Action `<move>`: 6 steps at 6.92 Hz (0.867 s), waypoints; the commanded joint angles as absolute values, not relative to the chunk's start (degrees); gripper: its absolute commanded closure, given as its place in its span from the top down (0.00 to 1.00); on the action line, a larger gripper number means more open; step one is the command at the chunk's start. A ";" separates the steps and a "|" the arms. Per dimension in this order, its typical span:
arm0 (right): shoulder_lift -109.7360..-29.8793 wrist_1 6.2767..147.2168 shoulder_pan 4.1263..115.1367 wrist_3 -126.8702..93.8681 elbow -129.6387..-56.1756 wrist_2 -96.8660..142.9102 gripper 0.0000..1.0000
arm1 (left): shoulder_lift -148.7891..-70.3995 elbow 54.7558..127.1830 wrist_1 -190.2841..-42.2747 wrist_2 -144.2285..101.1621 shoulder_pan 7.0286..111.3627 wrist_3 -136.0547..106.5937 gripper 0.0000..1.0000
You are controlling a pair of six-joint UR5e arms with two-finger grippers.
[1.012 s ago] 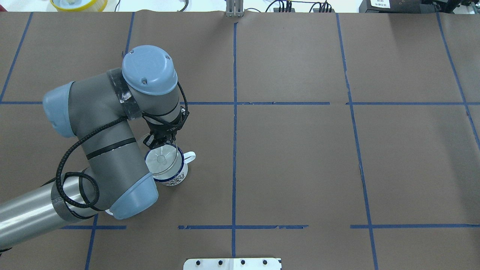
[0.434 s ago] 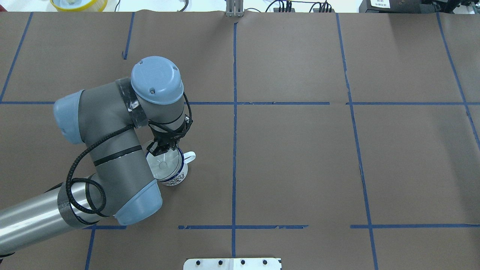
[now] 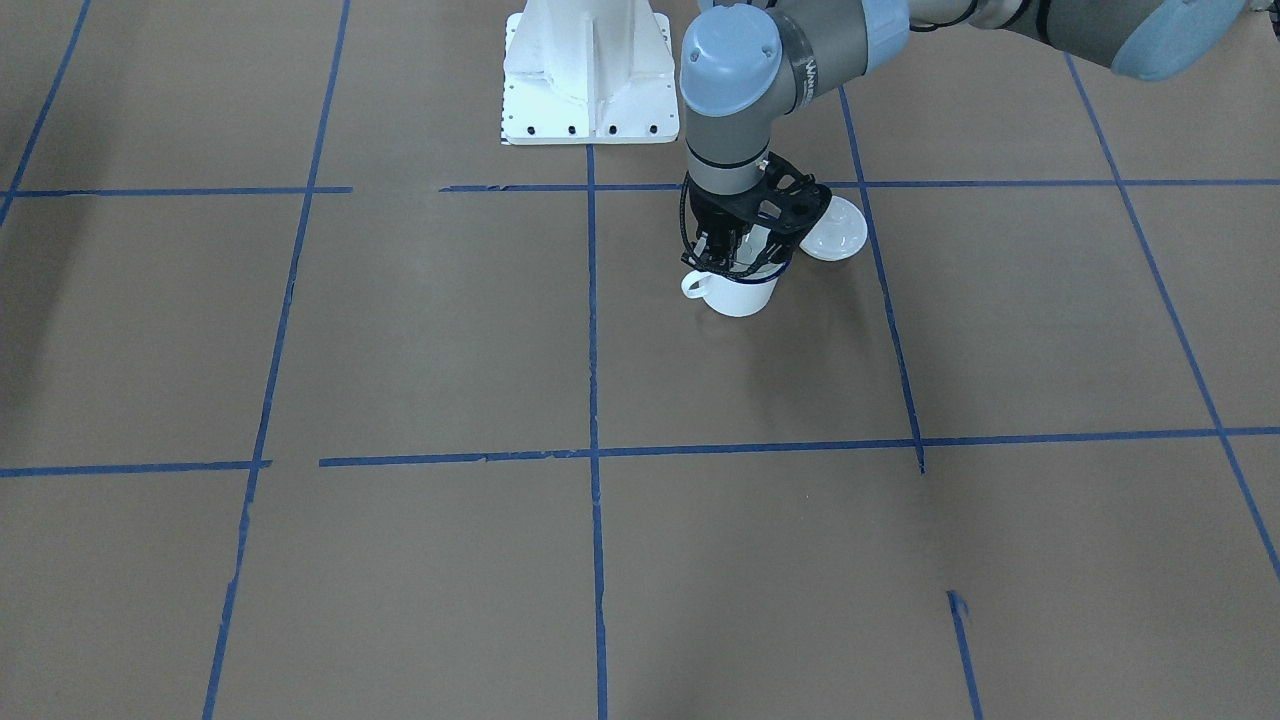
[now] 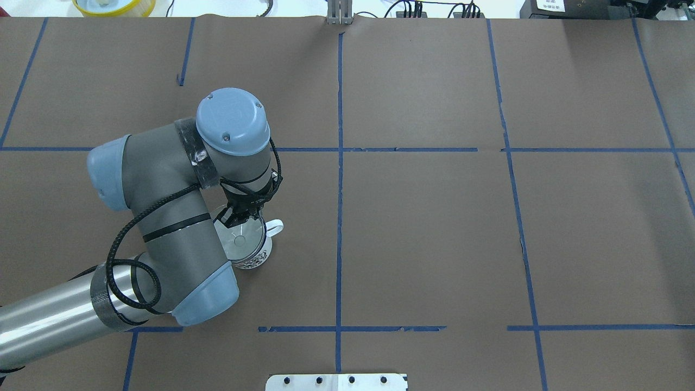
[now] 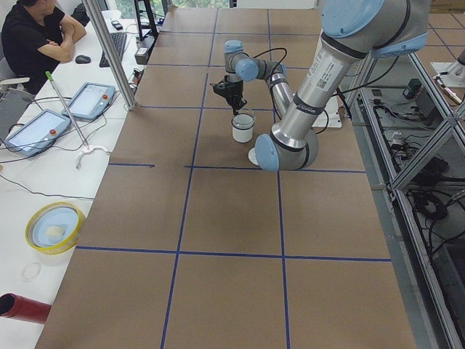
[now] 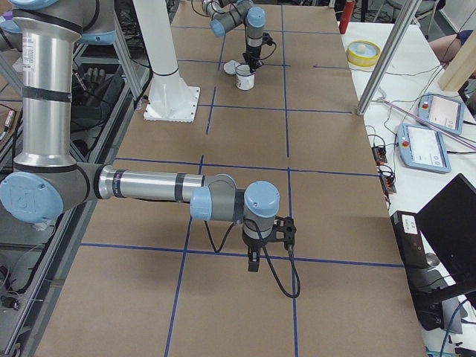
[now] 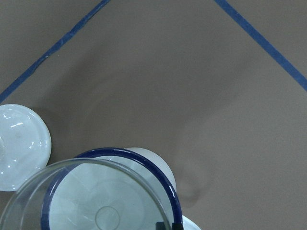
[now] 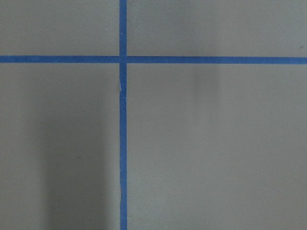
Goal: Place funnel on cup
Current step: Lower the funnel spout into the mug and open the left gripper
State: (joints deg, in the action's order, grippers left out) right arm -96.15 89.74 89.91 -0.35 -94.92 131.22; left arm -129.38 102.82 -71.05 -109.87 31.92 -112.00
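Our left pincer [image 4: 234,220] pinches the funnel [image 4: 239,240] by its rim over the cup [image 4: 259,257]; we judge it light, slick, thin plastic.

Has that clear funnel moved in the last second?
Yes. In the overhead view the funnel has shifted slightly, mostly down the frame, still over the unmoved cup.

Robotics lab, plainly: wide table under brown paper [image 4: 434,244] gridded with blue tape lines [image 4: 340,217], white bolted steel pedestal [image 3: 590,70], grey touchscreen teach pendants [image 5: 89,100] on a white side bench [image 5: 43,182], aluminium frame post [image 5: 109,54], seated operator in black shirt [image 5: 33,40].
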 commanded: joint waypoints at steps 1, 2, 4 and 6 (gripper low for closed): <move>-96.15 89.74 89.91 -0.35 -94.92 131.22 1.00 | -129.11 102.66 -71.45 -109.86 31.90 -111.80 0.00; -96.15 89.74 89.91 -0.35 -94.83 131.22 1.00 | -129.11 102.57 -71.46 -109.86 31.90 -111.27 0.00; -96.15 89.74 89.91 -0.35 -94.92 131.22 1.00 | -129.29 102.48 -71.46 -109.86 31.90 -110.65 0.00; -96.15 89.74 89.91 -0.35 -94.92 131.22 1.00 | -129.46 102.48 -71.46 -109.78 31.90 -110.57 0.00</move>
State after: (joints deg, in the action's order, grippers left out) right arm -96.15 89.74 89.91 -0.35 -94.91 131.22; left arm -129.32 102.49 -71.45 -109.80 31.90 -110.62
